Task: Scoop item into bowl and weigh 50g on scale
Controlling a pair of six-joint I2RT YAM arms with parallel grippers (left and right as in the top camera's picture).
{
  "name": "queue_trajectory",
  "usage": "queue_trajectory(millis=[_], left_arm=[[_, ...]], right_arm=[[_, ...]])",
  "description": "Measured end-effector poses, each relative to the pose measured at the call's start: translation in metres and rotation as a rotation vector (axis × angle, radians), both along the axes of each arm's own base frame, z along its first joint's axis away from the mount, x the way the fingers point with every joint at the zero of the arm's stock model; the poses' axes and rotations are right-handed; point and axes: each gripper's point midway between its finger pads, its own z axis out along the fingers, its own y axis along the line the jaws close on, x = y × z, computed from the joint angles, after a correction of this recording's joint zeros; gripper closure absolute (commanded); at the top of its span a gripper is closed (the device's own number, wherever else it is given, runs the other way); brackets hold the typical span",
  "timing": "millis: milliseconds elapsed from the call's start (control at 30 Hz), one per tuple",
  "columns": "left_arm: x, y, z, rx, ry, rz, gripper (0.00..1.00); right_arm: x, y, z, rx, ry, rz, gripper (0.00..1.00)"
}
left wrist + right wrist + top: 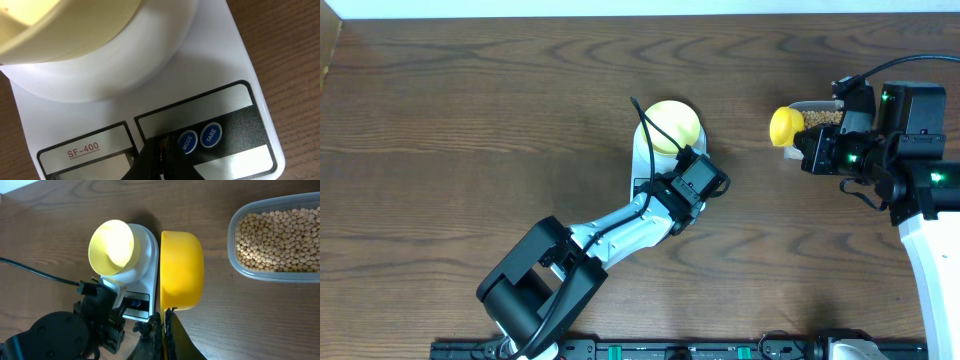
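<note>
Bowl [111,247] on scale [220,65] for weighing beans [280,240]. Left gripper [159,152], jaws together, at buttons [211,135], maybe to zero. Right gripper [165,322] jaws pinch scoop [181,270] near tub [234,235].

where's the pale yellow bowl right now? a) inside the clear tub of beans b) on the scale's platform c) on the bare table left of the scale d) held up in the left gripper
b: the pale yellow bowl sits on top of the white scale, on its round platform, apart from the tub and from both grippers.
</note>
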Motion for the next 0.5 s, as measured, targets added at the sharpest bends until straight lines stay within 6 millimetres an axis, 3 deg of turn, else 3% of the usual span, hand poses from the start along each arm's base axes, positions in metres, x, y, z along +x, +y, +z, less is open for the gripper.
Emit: queue_trajectory(millis=[500], left_arm=[[-0.0014, 0.0002, -0.0038, 0.016, 0.013, -0.002, 0.93]], right_arm=[[0.0000, 0.0000, 0.0000, 0.000, 0.000, 0.001, 0.99]])
